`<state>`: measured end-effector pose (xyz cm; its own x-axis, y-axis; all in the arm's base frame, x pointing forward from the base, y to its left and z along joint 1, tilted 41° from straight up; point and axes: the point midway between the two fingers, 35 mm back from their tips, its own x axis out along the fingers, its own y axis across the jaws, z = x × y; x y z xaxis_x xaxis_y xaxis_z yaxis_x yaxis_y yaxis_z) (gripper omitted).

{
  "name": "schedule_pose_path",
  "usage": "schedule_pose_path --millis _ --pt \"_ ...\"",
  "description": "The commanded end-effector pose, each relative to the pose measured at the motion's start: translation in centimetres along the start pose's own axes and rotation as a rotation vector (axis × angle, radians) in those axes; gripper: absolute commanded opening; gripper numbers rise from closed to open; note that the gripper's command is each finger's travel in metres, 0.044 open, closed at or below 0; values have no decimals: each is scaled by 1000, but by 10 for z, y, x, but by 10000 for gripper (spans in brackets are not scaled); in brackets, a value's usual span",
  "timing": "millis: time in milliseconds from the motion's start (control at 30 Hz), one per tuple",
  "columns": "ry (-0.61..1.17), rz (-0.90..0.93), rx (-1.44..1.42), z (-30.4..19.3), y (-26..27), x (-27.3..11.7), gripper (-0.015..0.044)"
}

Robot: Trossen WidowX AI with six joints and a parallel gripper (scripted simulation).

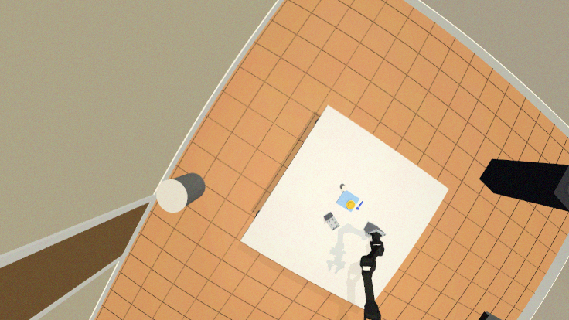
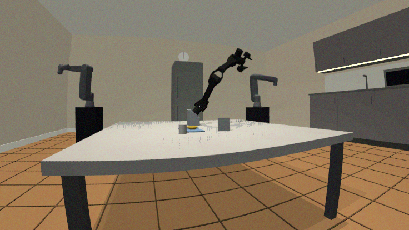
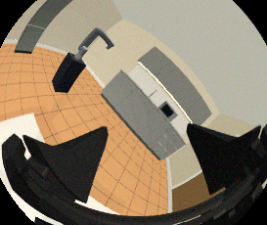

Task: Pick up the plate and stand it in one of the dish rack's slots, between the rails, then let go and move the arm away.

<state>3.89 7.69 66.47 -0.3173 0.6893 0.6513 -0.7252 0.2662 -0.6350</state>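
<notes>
Opening step, nothing picked up yet. Gripper (image 2: 243,59) high above the table (image 2: 150,149), fingers spread wide, empty. Plate (image 1: 350,204) flat on a blue mat (image 1: 344,197), rack (image 1: 331,220) just beside. Next: swing down over the plate's rim. Cup (image 1: 342,185) and blue utensil (image 1: 359,204) crowding the mat; grey block (image 1: 374,229) near the arm's base.

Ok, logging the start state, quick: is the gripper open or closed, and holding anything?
Gripper: open, fingers spread wide, holding nothing, raised high above the table; the plate lies flat on the blue mat.
</notes>
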Motion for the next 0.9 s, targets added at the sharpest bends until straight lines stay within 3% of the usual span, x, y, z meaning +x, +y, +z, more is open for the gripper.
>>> schedule_pose_path --millis 0,433,867 --pt "1 1 -3 0 1 0 400" --pt "108 79 -211 13 54 24 400" --pt "265 189 -401 -13 110 52 400"
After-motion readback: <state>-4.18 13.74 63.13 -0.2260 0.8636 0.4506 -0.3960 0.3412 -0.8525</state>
